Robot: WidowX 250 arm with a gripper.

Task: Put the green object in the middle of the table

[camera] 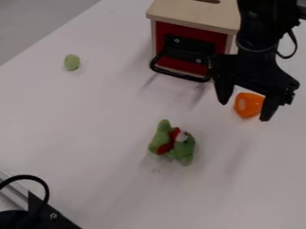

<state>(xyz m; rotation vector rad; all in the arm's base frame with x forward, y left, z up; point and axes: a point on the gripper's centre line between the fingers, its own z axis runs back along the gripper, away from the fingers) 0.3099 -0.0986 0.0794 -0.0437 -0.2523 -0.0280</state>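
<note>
Black bracket (44,212): lies nearest, at the near left edge of the table (90,125); perhaps it belongs to the rig and is kept aside so that the work surface is free.
Green plush toy (160,136): rests well inside the table's edges, with red and white parts on it; it seems already about in the middle.
Small green oval (71,62): lies alone, near the left edge. Because it is off the middle, I judge it as the likelier green object to be moved, but I cannot be sure.
Wooden box (191,15): stands toward the far side, its red front and black handle (179,75) turned to the near edge, maybe for easy opening.
End effector (244,111): spread, pointing down at the right side, apparently pinching nothing.
Orange object (254,103): appears between its fingers; whether they touch, I cannot tell.
Next move: probably go left, toward the chosen green thing, with care for the handle.
</note>
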